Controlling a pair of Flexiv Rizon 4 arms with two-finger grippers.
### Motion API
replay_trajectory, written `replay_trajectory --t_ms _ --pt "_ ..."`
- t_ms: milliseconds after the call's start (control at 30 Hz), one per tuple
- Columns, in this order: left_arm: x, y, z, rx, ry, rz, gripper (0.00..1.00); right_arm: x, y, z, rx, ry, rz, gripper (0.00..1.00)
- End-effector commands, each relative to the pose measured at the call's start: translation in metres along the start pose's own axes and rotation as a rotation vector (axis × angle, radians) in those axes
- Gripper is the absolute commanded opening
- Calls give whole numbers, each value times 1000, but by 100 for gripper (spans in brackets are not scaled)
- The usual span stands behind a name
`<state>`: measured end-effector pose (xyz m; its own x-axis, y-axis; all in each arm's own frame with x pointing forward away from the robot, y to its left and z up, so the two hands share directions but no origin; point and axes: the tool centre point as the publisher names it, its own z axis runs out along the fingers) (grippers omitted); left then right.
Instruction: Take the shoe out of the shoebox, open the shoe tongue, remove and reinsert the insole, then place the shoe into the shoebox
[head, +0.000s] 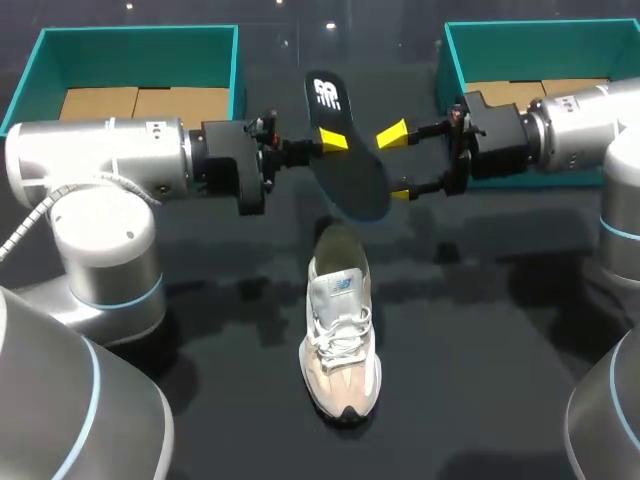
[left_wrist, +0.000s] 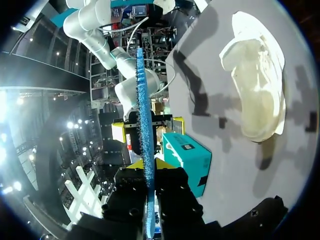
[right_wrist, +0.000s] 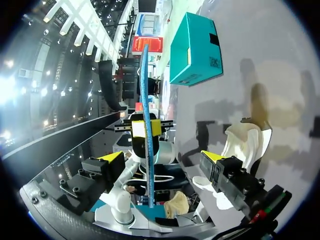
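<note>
- Insole (head: 350, 165), black on top with a blue rim, hangs in the air over the far middle of the tabletop (head: 480, 330). Its heel end points to the far edge and bears a white logo (head: 326, 94).
- Left claw (head: 332, 140) is clenched on the insole's long side. In the left wrist view the insole stands edge-on, pinched between both fingers.
- Right claw (head: 397, 163) is released. Its fingers stand wide apart on either side of the insole, and in the right wrist view neither touches it.
- Shoe (head: 340, 340), cream and white and laced, stands on the tabletop's middle, on the near side of the insole, toe to the near edge. The tag (head: 343, 285) on its tongue is too small to read.
- Left box (head: 130, 70), teal and open, sits at the far left corner, with brown card inside. The dark labels on its side are unreadable.
- Right box (head: 540, 60), also teal and open, sits at the far right corner.
</note>
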<state>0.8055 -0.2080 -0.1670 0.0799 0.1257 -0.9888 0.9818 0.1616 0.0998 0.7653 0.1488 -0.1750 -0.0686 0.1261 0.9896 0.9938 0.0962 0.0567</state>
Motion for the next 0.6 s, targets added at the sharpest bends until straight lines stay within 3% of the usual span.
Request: replay_trajectory --t_ms 33,67,367,600 --pt "2 7 8 16 8 5 0 1 6 5 26 -4 -8 100" --pt "2 8 9 33 1 11 0 2 6 6 28 -2 -12 98" --pt "6 12 15 61 -45 44 0 5 4 10 36 -4 -29 49" --pt "8 12 18 74 -59 49 0 6 3 14 31 -10 -38 45"
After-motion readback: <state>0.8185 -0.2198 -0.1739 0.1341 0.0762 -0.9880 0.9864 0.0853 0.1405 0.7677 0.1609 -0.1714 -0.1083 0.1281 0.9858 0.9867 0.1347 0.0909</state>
